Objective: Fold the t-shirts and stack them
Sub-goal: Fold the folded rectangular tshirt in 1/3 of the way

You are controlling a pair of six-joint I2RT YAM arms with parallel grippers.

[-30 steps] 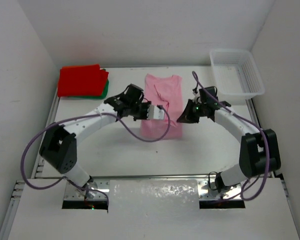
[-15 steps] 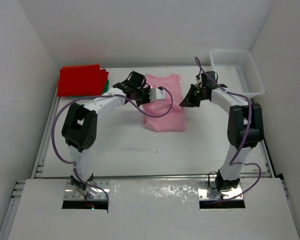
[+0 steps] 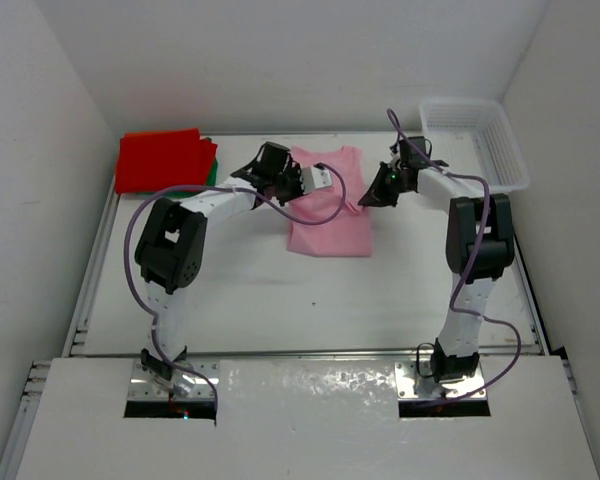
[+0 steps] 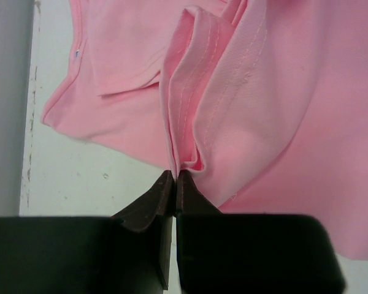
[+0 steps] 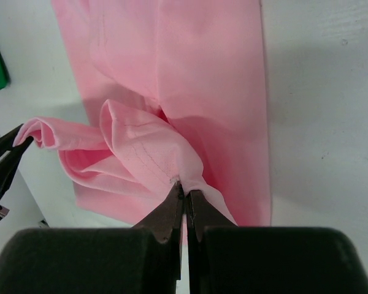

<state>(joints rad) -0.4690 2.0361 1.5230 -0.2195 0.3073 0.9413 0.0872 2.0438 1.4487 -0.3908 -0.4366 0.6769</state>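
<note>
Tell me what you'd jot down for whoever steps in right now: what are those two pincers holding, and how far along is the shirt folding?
Left pincer: shut on a bunched edge of the pink t-shirt.
Right pincer: shut on the same shirt.
Done: red t-shirt folded at far left, atop a green t-shirt.
Left: finish folding the pink one and stack it. No orange shirt in view.

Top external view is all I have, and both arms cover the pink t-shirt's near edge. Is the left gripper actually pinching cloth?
Observer: Yes. The left wrist view shows the left gripper shut on a stitched, doubled fold of the pink t-shirt.
Operator: And the right one?
Observer: The right wrist view shows the right gripper shut on a bunched hem of the same shirt, lifted off the flat layer beneath.
</note>
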